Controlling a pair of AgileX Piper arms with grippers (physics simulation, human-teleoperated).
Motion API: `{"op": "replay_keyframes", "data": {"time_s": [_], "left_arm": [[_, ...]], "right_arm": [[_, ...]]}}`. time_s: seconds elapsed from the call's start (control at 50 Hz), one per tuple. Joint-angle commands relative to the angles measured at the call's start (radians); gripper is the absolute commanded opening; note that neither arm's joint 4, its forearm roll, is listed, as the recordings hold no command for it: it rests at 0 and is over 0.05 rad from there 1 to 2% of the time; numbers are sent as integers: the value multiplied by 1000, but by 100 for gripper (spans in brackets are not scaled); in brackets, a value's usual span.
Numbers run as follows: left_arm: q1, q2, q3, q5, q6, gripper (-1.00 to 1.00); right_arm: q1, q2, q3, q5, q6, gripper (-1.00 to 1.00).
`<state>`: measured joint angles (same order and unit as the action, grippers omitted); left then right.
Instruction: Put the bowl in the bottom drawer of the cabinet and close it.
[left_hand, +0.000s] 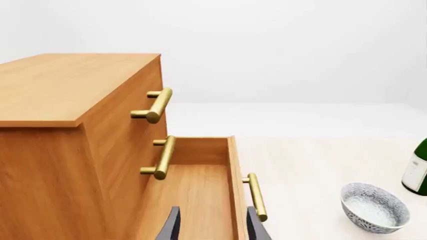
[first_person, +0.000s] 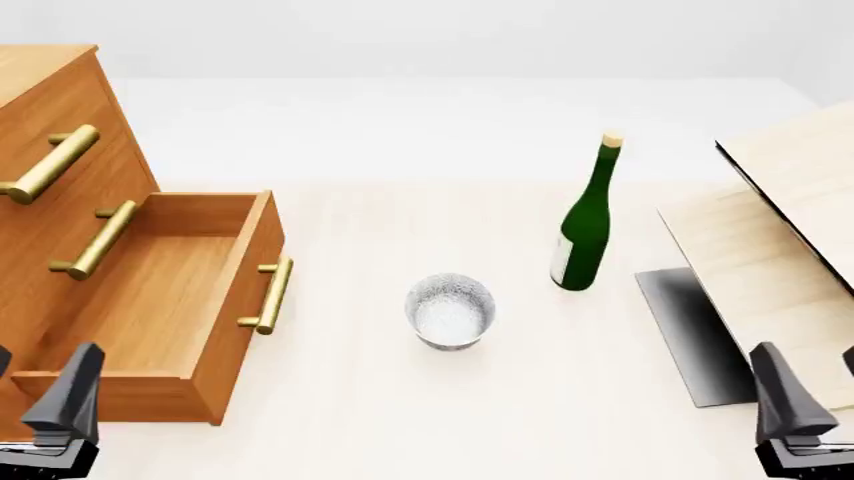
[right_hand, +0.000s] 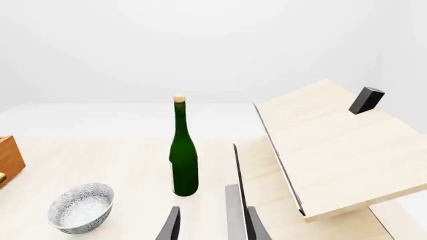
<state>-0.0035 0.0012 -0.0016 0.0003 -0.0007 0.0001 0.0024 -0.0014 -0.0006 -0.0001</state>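
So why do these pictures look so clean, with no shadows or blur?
Front view: flat, even light, the bottle and bowl cast almost no shadow. Left wrist view: the drawer handles gleam softly. Right wrist view: everything sharp, near and far.

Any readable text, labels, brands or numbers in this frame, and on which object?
No readable text anywhere.
Green bottle: pale label, blank or too small to read in every view.
Bowl: grey speckled pattern only, no lettering.
Cabinet and pale wood boards: no marks or signs.
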Motion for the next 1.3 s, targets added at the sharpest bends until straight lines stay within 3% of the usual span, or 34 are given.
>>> {"op": "replay_keyframes", "data": {"time_s": [0.02, 0.92, 1.3], "left_arm": [[-6, 2, -5, 1, -1, 100], [-46, 5, -23, 42, 24, 100], [-109, 146, -96, 36, 38, 100]], "right_arm": [[0, 5, -3, -1, 0, 100], [1, 5, -3, -1, 0, 100], [1, 5, -3, -1, 0, 100]]}}
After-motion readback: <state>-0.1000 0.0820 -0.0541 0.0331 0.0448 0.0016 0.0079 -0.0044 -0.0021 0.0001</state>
